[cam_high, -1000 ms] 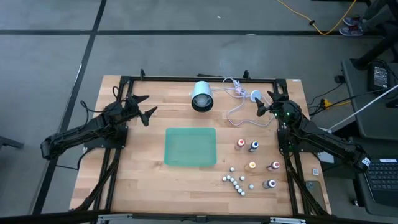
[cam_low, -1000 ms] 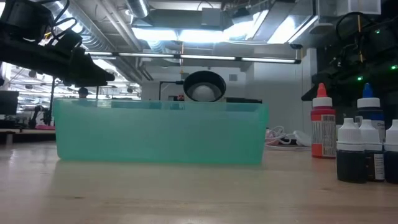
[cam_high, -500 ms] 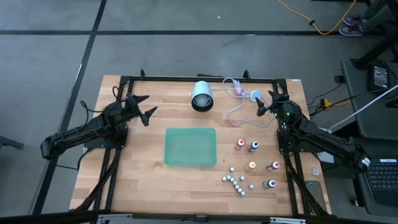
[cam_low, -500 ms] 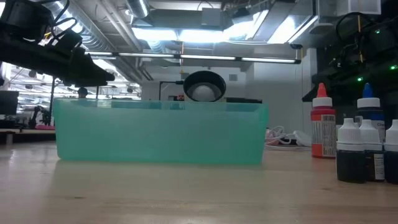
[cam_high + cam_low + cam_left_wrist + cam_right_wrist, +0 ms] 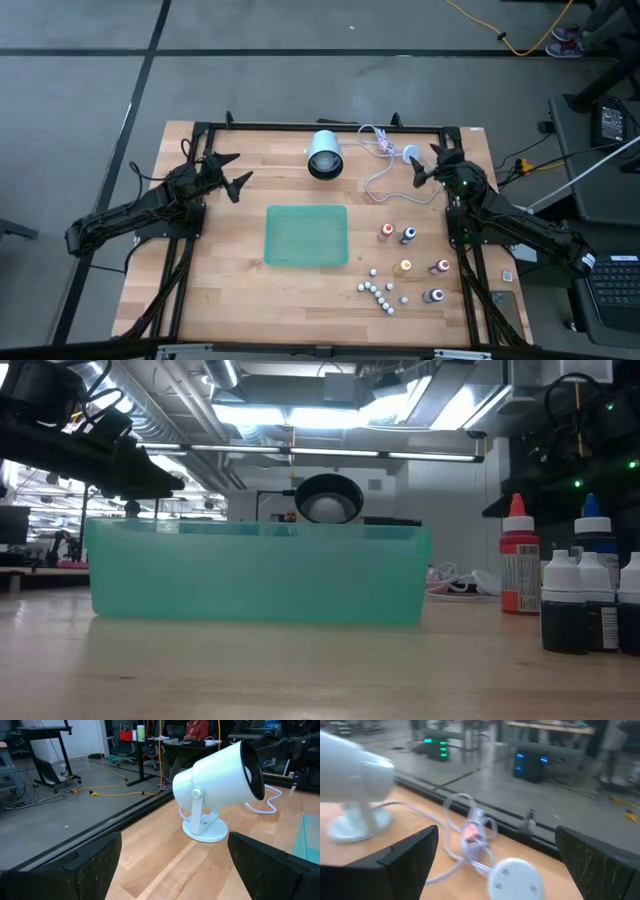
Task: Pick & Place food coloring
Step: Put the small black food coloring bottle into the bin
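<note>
You have five food coloring bottles [image 5: 410,250] standing upright on the right half of the table [image 5: 240,290], to the right of the green tray [image 5: 306,236]. Counted from above: a red one [image 5: 386,232] and a blue one [image 5: 408,235] side by side nearest the tray, an orange one [image 5: 404,267] and a dark red one [image 5: 441,267] behind them toward the table's front, and a dark grey one [image 5: 435,295] nearest the front edge. Close by, you can see a loose cluster of small white caps [image 5: 380,292], about eight, though they are too small to count surely. In the low view the red bottle [image 5: 518,560] carries a label, but the print on it cannot be read; the blue bottle [image 5: 595,550] and the dark bottles with white caps [image 5: 590,605] stand near it, and their labels are no clearer.

Your right pincer [image 5: 425,170] hangs over the back right part of the table, well apart from the bottles, with its fingers spread wide and nothing between them. Your left pincer [image 5: 228,172] waits over the back left part, fingers likewise apart and empty.

One white lamp [image 5: 324,156] stands at the back centre, its white cable [image 5: 375,175] looping toward a round white switch [image 5: 515,876] near the right pincer.
</note>
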### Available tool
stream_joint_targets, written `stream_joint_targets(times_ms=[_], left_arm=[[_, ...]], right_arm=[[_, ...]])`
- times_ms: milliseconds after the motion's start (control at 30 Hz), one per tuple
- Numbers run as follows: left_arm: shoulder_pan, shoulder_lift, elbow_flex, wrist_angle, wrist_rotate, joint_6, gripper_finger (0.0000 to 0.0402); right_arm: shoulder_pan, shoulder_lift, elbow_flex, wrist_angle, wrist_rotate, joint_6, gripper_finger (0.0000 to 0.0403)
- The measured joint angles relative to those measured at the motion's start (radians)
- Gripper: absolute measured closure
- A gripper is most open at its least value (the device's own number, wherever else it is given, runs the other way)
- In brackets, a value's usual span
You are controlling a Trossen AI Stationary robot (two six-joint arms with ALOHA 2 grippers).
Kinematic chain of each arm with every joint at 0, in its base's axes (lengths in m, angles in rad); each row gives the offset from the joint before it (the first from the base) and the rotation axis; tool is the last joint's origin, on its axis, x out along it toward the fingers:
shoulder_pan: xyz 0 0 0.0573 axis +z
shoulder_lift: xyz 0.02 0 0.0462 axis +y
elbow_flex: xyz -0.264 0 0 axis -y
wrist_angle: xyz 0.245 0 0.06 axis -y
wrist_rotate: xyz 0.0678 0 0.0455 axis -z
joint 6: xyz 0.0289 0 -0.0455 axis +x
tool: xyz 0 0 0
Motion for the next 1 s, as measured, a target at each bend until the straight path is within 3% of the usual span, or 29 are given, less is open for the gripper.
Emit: stream_joint_targets(times_ms=[133, 400, 633, 1000], left_arm=[[0.000, 0.000, 0.000, 0.000, 0.000, 0.000, 0.0041], [0.000, 0.000, 0.000, 0.000, 0.000, 0.000, 0.0041], [0.000, 0.000, 0.000, 0.000, 0.000, 0.000, 0.0041], [0.000, 0.000, 0.000, 0.000, 0.000, 0.000, 0.0041]], right_arm=[[0.018, -0.001, 0.075, -0.029, -0.015, 0.052, 0.0003], [0.052, 0.059, 0.283, -0.041, 0.096, 0.044, 0.0003], [0.082, 0.178, 0.524, -0.058, 0.029, -0.030, 0.0003], [0.100, 0.382, 0.954, -0.292, 0.016, -0.184, 0.0003]])
